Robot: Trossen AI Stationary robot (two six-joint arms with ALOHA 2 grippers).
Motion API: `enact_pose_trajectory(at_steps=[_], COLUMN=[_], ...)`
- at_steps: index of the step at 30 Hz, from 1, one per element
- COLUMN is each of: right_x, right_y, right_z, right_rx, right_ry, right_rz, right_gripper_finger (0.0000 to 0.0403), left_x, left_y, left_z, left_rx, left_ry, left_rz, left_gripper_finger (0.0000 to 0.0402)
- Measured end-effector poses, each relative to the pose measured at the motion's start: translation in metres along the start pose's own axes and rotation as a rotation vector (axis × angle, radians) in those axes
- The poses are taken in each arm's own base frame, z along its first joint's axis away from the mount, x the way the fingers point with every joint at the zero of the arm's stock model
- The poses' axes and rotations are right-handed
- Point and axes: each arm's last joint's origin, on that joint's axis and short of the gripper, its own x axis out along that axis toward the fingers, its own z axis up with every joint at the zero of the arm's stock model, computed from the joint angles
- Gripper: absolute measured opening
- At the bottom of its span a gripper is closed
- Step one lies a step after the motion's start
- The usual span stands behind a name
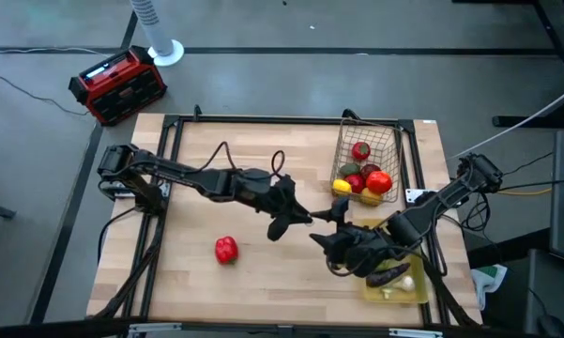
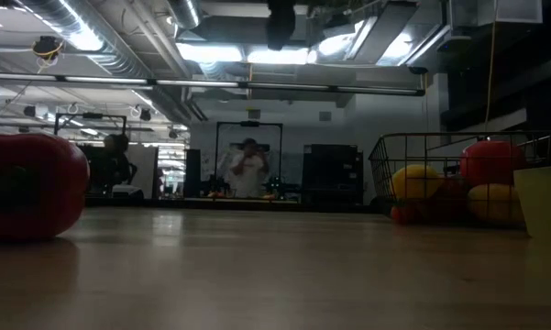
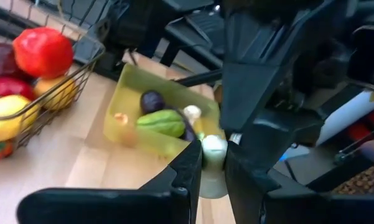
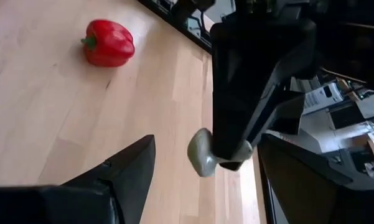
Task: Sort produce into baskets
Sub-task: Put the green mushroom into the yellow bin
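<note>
My left gripper (image 1: pixel 305 219) reaches from the table's left to its middle, shut on a small pale garlic-like piece (image 4: pixel 202 154). My right gripper (image 1: pixel 327 252) faces it from the right, open, with nothing between its fingers (image 4: pixel 127 171). A red pepper (image 1: pixel 226 249) lies on the bare wood near the front. The wire basket (image 1: pixel 387 141) at the far right holds red and yellow produce (image 1: pixel 366 178). The yellow tray (image 1: pixel 422 293) at the front right holds an eggplant (image 3: pixel 152 101), a green piece (image 3: pixel 162 122) and a white piece (image 3: pixel 191 112). My left gripper pinches the pale piece (image 3: pixel 213 151) between its two fingers, at their free ends. The fingers come from the table's left, slanting a little downward. The piece sticks out past the fingertips and hangs clear of the table.
A red-and-black box (image 1: pixel 117 84) and a white fan base (image 1: pixel 165 51) stand on the floor beyond the far left corner. A dark cable (image 1: pixel 227 155) loops over the left arm. Bare wood lies around the pepper. A person (image 2: pixel 249 165) stands far off in the room.
</note>
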Motion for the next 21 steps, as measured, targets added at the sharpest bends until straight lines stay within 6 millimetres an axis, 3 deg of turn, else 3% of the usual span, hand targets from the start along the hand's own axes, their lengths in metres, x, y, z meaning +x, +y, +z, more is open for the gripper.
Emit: enact_pose_trajectory(at_steps=[21], right_x=[-0.0007], right_y=[-0.0002], right_z=[0.0031], right_rx=[-0.033], right_ry=[-0.025], right_rz=[-0.007], right_gripper_finger=[0.0287], left_x=[0.0006], left_y=[-0.0115], left_z=[0.0024], left_rx=[0.003], left_ry=[-0.059], left_rz=[-0.061], left_gripper_finger=[0.0062])
